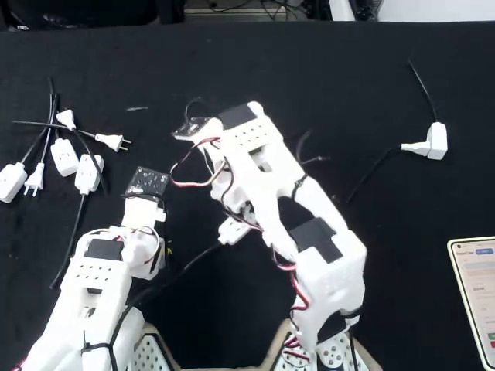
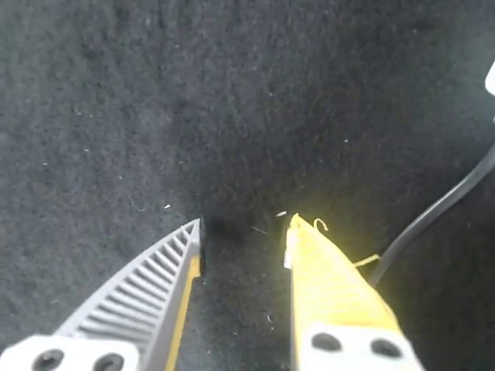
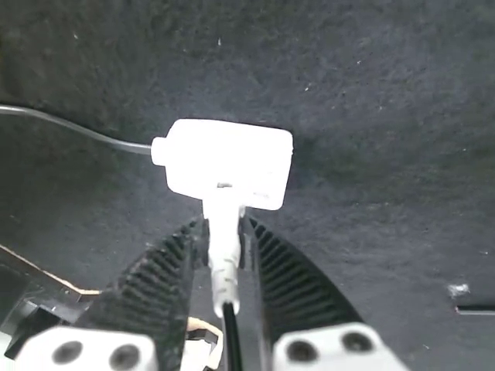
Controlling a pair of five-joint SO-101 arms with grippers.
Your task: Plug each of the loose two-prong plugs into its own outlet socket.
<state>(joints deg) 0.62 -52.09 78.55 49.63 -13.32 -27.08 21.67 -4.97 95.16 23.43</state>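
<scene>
High view: loose plugs (image 1: 113, 141) lie well apart from my arms. Left wrist: left gripper (image 2: 244, 228) spread, cable (image 2: 441, 209) beside one finger could snag. Right wrist: right gripper (image 3: 224, 229) clamps a plug (image 3: 223, 259), socket (image 3: 224, 162) just ahead; I'd fear a crooked push jamming it.
</scene>
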